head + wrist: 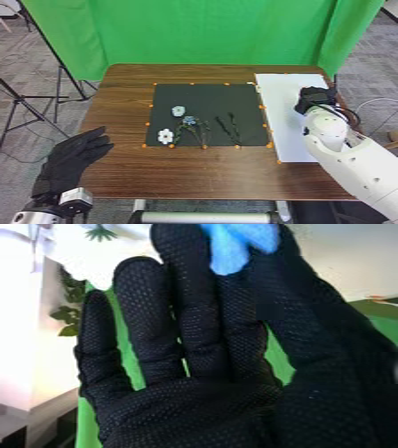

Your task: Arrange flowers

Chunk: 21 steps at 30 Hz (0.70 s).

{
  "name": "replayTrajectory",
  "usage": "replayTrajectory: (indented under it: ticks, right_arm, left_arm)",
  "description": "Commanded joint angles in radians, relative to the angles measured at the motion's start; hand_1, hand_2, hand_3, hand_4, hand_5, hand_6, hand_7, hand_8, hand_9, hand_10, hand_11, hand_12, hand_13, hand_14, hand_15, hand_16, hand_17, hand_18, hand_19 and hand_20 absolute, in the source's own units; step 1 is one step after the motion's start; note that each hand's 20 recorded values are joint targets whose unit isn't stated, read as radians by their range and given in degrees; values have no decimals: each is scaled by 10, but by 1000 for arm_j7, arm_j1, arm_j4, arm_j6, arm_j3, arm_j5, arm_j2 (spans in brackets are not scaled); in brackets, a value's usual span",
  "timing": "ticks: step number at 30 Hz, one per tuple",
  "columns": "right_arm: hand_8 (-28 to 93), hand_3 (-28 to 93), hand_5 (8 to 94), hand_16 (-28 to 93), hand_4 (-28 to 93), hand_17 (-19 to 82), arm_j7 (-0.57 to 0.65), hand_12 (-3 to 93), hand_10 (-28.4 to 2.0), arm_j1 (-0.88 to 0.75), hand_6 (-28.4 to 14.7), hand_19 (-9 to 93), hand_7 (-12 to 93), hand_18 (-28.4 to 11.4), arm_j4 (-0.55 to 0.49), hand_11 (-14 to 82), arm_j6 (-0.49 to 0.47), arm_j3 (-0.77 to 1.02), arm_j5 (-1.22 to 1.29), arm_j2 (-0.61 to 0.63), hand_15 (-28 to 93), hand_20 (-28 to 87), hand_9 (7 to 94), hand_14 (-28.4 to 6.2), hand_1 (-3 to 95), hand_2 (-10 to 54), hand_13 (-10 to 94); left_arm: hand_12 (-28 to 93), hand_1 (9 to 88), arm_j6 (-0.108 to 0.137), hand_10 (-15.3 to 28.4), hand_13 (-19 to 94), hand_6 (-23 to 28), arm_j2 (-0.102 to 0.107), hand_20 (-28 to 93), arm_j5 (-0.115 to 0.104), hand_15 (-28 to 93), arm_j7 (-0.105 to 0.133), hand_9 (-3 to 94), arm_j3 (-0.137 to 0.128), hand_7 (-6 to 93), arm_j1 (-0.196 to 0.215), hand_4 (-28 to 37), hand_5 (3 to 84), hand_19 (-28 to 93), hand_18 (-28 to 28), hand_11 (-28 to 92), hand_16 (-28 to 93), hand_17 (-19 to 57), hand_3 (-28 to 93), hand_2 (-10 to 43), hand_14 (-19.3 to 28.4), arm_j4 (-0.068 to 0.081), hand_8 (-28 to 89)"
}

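Ok so, right hand [314, 98] over white sheet [289, 120], mesh-textured fingers [194, 304] pretty straight, slightly apart. Fuzzy, rounded blue petals [229, 254] right by fingertips, thumb side, can't tell if pinched. Which way that bloom points, no clue tbh. On black mat [204, 95], well left of right hand: blue flower [189, 120], stems running near-far, white blossom [165, 136] just left. Left hand [75, 156] by surface's [178, 172] left edge, fingers loosely together.
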Motion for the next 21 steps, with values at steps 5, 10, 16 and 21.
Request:
replayTrajectory:
  ticks: [5,10,16,21]
  right_arm:
    - [15,740,799,314,-283,121,16,332,-82,13,19,723,285,-237,-12,278,55,-18,-52,54,706,338,840,-87,509,-61,606]
    - [38,746,802,320,-283,124,12,344,-84,44,15,726,282,-237,-25,285,89,-37,-53,53,713,339,842,-91,511,-63,605]
    - [46,750,806,321,-283,124,-38,343,-83,106,13,729,277,-239,-55,287,125,-106,-48,14,717,340,843,-94,509,-63,604]
    - [52,757,807,322,-283,124,-96,346,-83,168,13,729,275,-238,-57,290,119,-184,-59,-78,720,340,842,-94,506,-63,604]
  left_arm:
    - [92,263,-8,220,288,137,-17,154,3,570,-6,387,-4,132,17,-144,447,575,219,347,-119,-94,818,60,284,-4,-81]
    - [92,263,-10,221,288,137,-25,154,7,570,-17,387,-13,132,19,-145,447,574,219,348,-119,-94,819,60,284,-7,-82]
    - [92,263,-3,220,288,137,-21,154,0,570,-14,387,-22,132,35,-145,447,574,219,348,-118,-94,819,60,284,-13,-82]
    - [91,263,-3,220,288,137,-25,155,2,570,-13,387,-24,131,36,-145,447,574,219,347,-118,-94,820,60,284,-15,-82]
